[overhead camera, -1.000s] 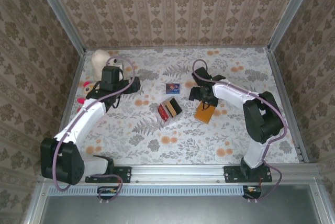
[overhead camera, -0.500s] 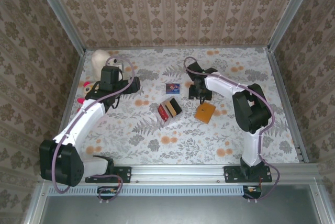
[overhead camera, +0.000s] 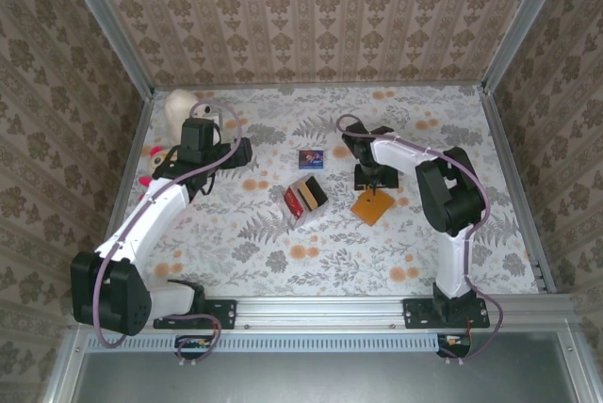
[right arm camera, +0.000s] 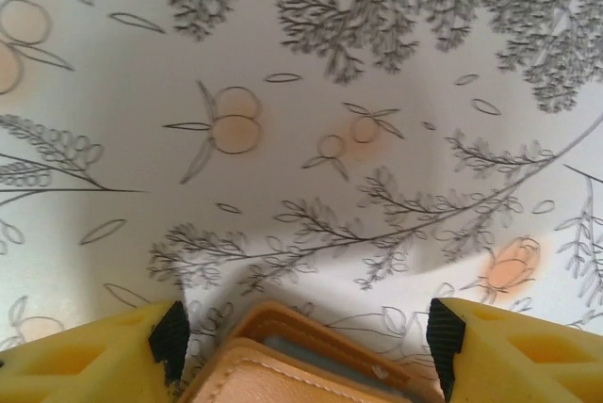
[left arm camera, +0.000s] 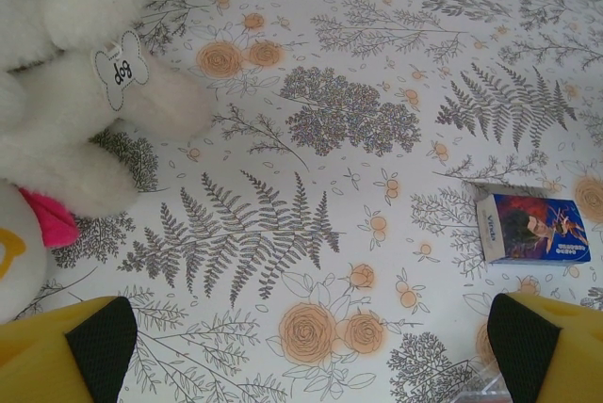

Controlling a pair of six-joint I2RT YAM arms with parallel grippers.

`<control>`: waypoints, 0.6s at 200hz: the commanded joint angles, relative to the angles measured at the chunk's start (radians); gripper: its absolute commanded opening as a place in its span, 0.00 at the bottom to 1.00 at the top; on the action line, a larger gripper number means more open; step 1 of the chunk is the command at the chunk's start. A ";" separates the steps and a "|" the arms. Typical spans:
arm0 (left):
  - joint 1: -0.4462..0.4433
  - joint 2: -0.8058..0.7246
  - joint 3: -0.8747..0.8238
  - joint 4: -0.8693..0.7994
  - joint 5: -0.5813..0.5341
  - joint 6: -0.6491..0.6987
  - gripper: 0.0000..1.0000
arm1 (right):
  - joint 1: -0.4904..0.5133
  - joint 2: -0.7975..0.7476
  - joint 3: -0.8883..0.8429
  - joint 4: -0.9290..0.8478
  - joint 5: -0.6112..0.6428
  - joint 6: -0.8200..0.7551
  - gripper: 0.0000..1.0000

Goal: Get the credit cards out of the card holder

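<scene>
Looking down, you see the card holder lying diamond-wise, corner between the parted right gripper fingers.

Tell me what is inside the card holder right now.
The card holder lies closed between the right hand fingers. Its tan cover and layered edges show; its inside is covered. Red, tan and black items stand together in a clear container.

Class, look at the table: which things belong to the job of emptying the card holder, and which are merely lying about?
Part of the job:
- card holder, between the open right pincer fingers
- credit cards, still in the card holder
- left pincer, open, idle

Just lying about:
- white stuffed toy
- small blue box
- second plush with pink and yellow
</scene>
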 commanded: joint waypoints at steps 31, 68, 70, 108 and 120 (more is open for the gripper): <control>0.009 -0.023 0.011 -0.003 -0.034 0.037 1.00 | -0.030 -0.155 -0.165 -0.102 0.067 0.020 0.72; 0.009 -0.017 0.006 0.004 0.005 0.019 1.00 | -0.009 -0.288 -0.316 -0.102 -0.040 0.046 0.72; 0.009 -0.017 0.005 0.003 0.007 0.017 1.00 | -0.005 -0.295 -0.322 -0.105 -0.043 0.051 0.72; 0.002 0.002 0.010 0.003 0.052 -0.010 1.00 | 0.045 -0.434 -0.389 -0.109 -0.174 0.054 0.72; 0.000 0.006 0.014 0.001 0.056 -0.015 1.00 | 0.051 -0.485 -0.390 -0.090 -0.208 0.034 0.72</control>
